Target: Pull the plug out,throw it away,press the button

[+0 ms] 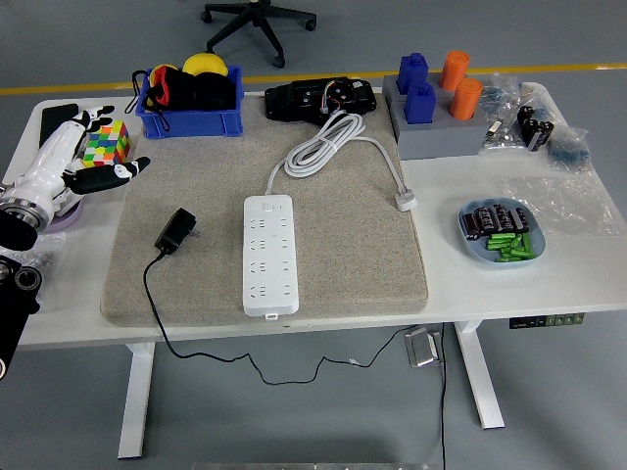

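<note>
A white power strip [268, 254] lies lengthwise on the grey mat [343, 245]; its white cord [323, 144] coils toward the back. A black plug adapter [176, 231] lies on the mat left of the strip, unplugged, its black cable [155, 311] running off the front edge. My left hand [83, 157] is white with black fingertips, open and empty, over the table's left edge beside the colourful cube [107, 143]. The right arm is out of view.
A blue bin [190, 119] with black, red and yellow items stands at back left. A black device [321, 98] sits on the mat's back edge. A grey block with blue and orange cylinders [437, 125] and a blue plate of batteries [501, 233] are at right.
</note>
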